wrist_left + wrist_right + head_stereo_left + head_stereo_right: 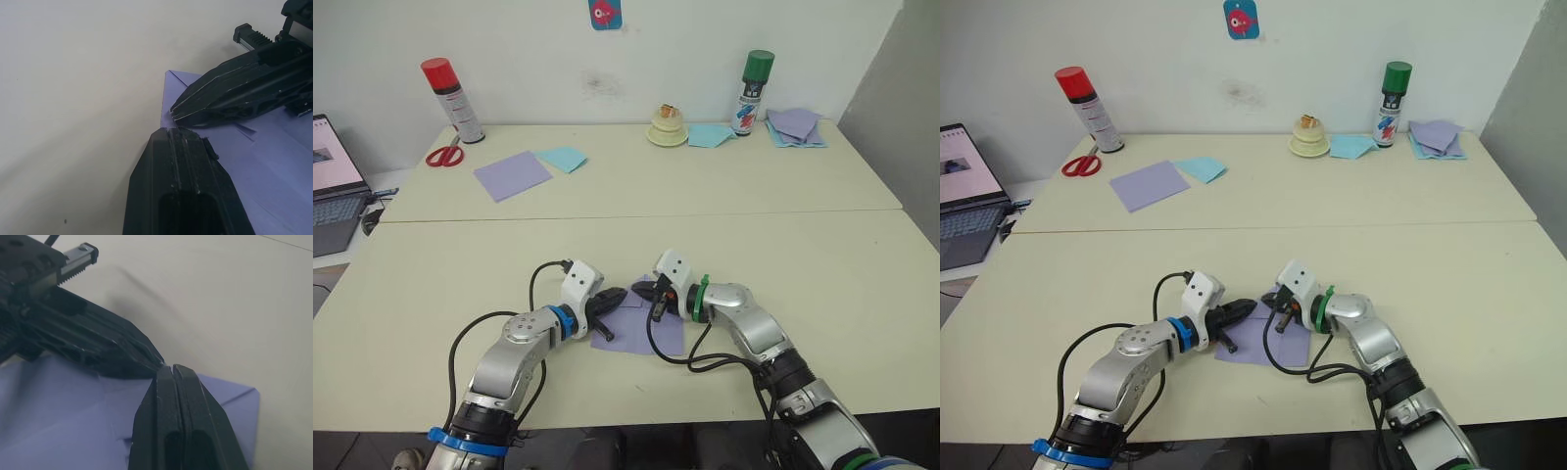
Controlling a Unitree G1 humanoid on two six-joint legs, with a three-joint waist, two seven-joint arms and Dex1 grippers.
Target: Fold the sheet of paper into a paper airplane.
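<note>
Lavender sheet of paper (641,328) lies flat on the worktop (783,255) under both grippers. Left gripper (171,133) and right gripper (172,368) press it with fingers closed, holding nothing. A push could slide it and spoil the fold

A cream table (822,264) carried everything. Near its front edge lay the creased lavender sheet of paper (631,333). Toward the back stood a red-capped can (453,100) beside scissors (444,154), a smooth lavender sheet (512,175), a light blue sheet (562,158), a green-capped can (754,93) and a paper pile (796,127).
</note>
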